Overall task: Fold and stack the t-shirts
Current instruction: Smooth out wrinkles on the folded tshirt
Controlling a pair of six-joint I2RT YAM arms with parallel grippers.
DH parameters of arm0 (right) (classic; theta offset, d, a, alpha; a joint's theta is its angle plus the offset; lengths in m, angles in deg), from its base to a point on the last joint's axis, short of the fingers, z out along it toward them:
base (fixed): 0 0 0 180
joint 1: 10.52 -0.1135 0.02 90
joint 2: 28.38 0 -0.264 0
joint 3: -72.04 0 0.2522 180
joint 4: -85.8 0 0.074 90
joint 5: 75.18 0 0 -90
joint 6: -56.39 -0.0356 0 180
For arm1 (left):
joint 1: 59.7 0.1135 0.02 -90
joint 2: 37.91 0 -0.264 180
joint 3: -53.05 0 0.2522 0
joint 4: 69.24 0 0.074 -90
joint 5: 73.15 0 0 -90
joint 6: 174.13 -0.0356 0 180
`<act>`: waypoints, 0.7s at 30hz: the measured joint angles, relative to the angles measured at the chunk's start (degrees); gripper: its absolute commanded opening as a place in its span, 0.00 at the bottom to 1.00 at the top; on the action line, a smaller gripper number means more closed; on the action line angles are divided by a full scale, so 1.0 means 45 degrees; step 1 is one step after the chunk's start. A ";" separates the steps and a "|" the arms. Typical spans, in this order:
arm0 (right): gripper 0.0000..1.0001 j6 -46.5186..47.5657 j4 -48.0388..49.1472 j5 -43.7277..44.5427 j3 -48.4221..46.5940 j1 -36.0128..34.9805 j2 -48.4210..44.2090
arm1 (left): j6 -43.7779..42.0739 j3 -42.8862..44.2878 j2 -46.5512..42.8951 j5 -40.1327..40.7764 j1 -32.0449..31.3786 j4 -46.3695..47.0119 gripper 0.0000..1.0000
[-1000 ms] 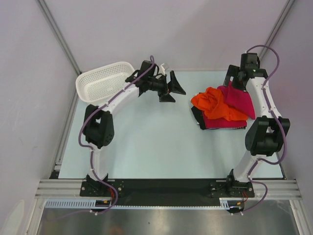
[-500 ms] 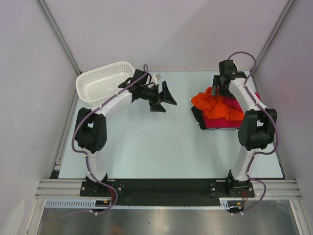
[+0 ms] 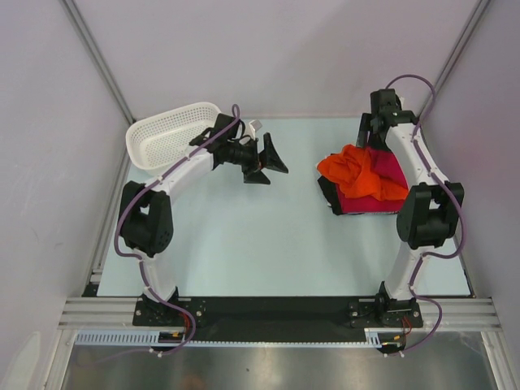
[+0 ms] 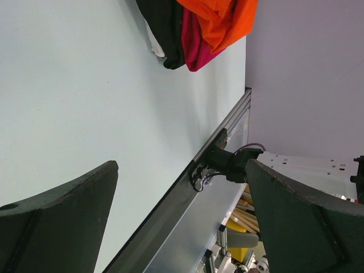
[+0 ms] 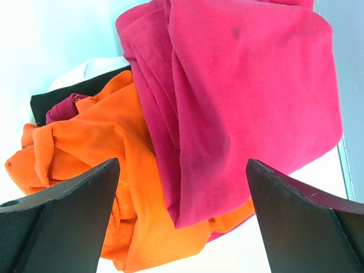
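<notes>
From above I see the left gripper (image 3: pixel 270 165) sitting slightly nearer and further left than a second ago. Its jaws are spread wide over the bare pale blue-green table (image 3: pixel 244 236), holding nothing. The right gripper (image 3: pixel 367 140), which swung in over the pile half a second back, has drawn away again toward the far edge. It too is wide apart and empty, hanging above the heap. The shirts themselves have not shifted. The bright orange cloth t-shirt (image 3: pixel 357 172) lies crumpled on the right half of the table, with the crimson cloth t-shirt (image 3: pixel 392 166) draped beside and partly over it. Both rest on a folded layer of crimson cloth (image 3: pixel 370 205) with black fabric (image 3: pixel 328 193) at its left edge. My right wrist camera adds detail the overhead lacks: the crimson shirt's doubled hem overlapping the orange one, and a sliver of white cloth (image 5: pixel 85 71) beyond the black. The left wrist camera catches only the pile's corner, plus the metal front rail (image 4: pixel 233 122). Only the overhead shows the white plastic mesh basket (image 3: pixel 171 134) at the far left.
</notes>
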 measured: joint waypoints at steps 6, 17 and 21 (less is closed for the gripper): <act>0.98 0.0005 0.0019 0.0015 0.0010 0.0311 -0.0063 | -0.0097 0.0000 0.0000 0.0005 0.0000 -0.0029 1.00; 0.93 0.0219 0.0384 -0.0719 -0.0131 0.0262 0.0777 | -0.0398 -0.0398 0.0000 0.0214 0.0000 -0.0316 1.00; 0.90 0.0219 0.0219 -0.1389 -0.0559 -0.0010 0.0865 | -0.0481 -0.0763 0.0000 0.0257 0.0000 -0.0452 1.00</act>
